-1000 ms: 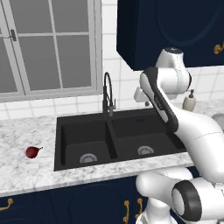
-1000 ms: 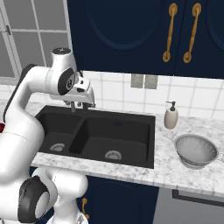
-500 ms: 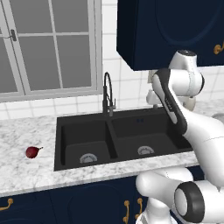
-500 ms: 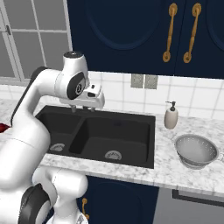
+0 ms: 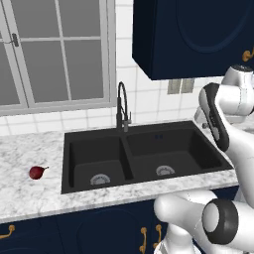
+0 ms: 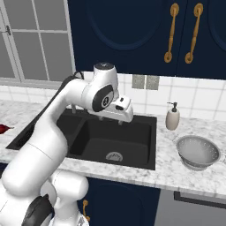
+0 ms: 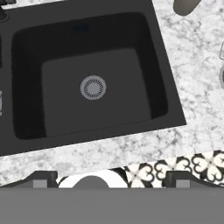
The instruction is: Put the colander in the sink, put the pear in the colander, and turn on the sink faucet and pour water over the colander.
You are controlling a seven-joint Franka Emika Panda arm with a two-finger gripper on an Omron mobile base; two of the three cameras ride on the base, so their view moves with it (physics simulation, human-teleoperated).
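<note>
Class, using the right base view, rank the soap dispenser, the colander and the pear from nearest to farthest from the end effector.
1. Soap dispenser: on the counter just right of the end effector, behind the sink's corner.
2. Colander: farther right, nearer the counter's front.
3. Pear: far left, at the picture's edge.

Colander (image 6: 198, 152) on counter (image 6: 176, 170), right of sink (image 6: 132, 145).

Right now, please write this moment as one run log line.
phase: start | gripper: open, empty, above right basin of sink | colander: on counter right of sink | pear: on counter left of sink | faucet: off
</note>
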